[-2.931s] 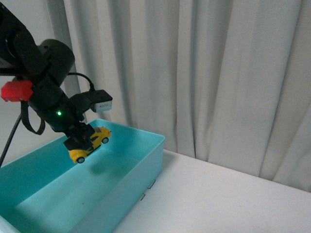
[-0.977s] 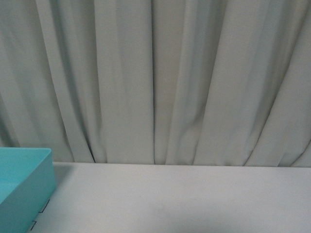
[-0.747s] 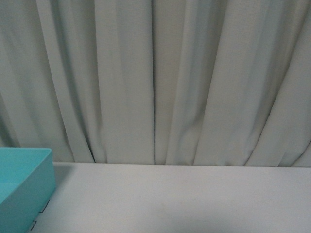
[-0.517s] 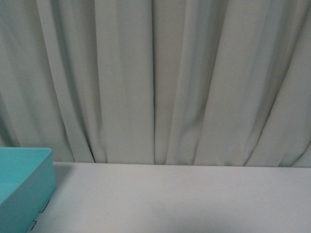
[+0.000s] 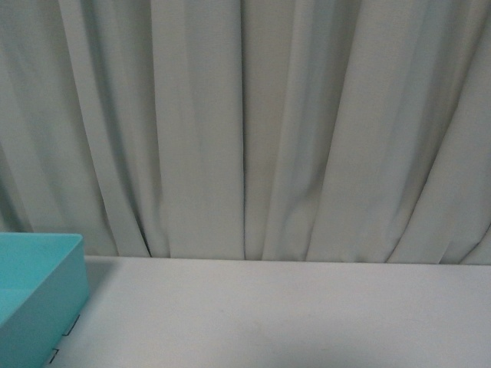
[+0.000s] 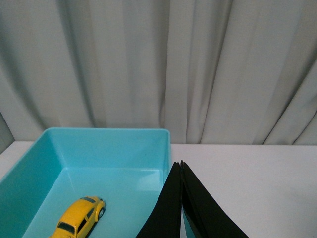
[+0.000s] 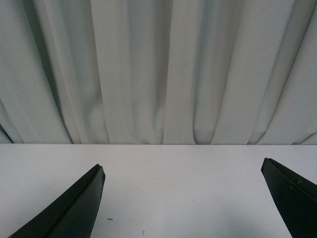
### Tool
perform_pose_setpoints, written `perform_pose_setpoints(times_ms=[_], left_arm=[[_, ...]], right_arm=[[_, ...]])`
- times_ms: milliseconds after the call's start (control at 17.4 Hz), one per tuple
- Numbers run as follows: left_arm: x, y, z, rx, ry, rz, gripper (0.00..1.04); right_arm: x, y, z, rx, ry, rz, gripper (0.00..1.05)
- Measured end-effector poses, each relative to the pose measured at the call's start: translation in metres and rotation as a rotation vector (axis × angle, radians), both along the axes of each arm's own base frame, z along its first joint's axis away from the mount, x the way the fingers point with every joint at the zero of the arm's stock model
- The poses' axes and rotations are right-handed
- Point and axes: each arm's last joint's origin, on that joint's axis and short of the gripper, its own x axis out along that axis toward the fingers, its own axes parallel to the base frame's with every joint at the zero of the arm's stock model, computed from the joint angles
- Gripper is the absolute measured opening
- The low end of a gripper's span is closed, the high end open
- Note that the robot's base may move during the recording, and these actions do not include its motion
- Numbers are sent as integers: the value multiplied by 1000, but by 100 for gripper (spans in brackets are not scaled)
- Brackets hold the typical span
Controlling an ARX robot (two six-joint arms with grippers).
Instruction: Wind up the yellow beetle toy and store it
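Note:
The yellow beetle toy (image 6: 78,218) lies on the floor of the teal bin (image 6: 104,134) in the left wrist view, nose toward the bin's far wall. My left gripper (image 6: 179,164) is shut with nothing in it, its tips above the bin's near right wall, apart from the toy. In the right wrist view my right gripper (image 7: 183,171) is open over bare white table, nothing between its fingers. The front view shows only a corner of the teal bin (image 5: 42,287); neither arm nor the toy appears there.
A pale pleated curtain (image 5: 253,130) hangs along the table's far edge. The white table (image 5: 284,314) stretches to the right of the bin.
Earlier the left gripper held the toy above the bin. Since then the front view has swung right; the arm has left it. The toy now lies in the bin, released.

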Motion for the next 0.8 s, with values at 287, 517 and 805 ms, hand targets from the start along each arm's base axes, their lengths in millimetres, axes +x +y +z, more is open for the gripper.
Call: perform_pose_setpoints(times_ms=[287, 517, 805], left_arm=[[-10, 0, 3, 0, -15, 1, 2], [-15, 0, 3, 0, -19, 1, 2], [-20, 0, 3, 0, -18, 1, 2]], right_arm=[[0, 0, 0, 0, 0, 0, 98], [0, 0, 0, 0, 0, 0, 98], [0, 0, 0, 0, 0, 0, 98]])
